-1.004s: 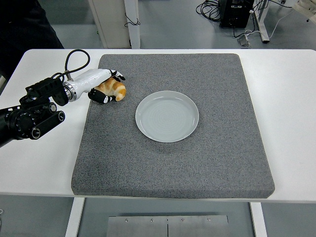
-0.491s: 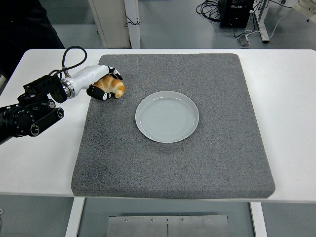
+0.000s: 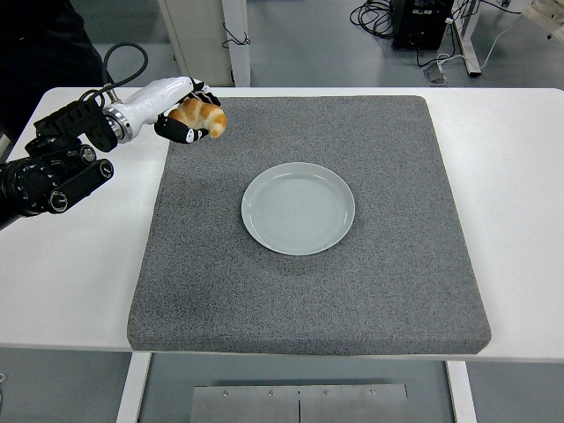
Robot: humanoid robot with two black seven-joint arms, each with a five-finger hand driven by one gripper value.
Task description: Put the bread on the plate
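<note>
Pale grey-green, the plate [image 3: 298,208] sits empty mid-mat on the grey felt mat [image 3: 308,282], while the left hand [image 3: 181,113] grips the bread [image 3: 201,116] with curled fingers near the mat's far-left corner.

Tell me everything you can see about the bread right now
The bread is a small golden-brown roll with paler stripes, croissant-like, looking soft and baked. It sits in the left hand, whose black fingers curl around its left side. It is over the far-left corner of the grey mat, away from the empty plate.
</note>
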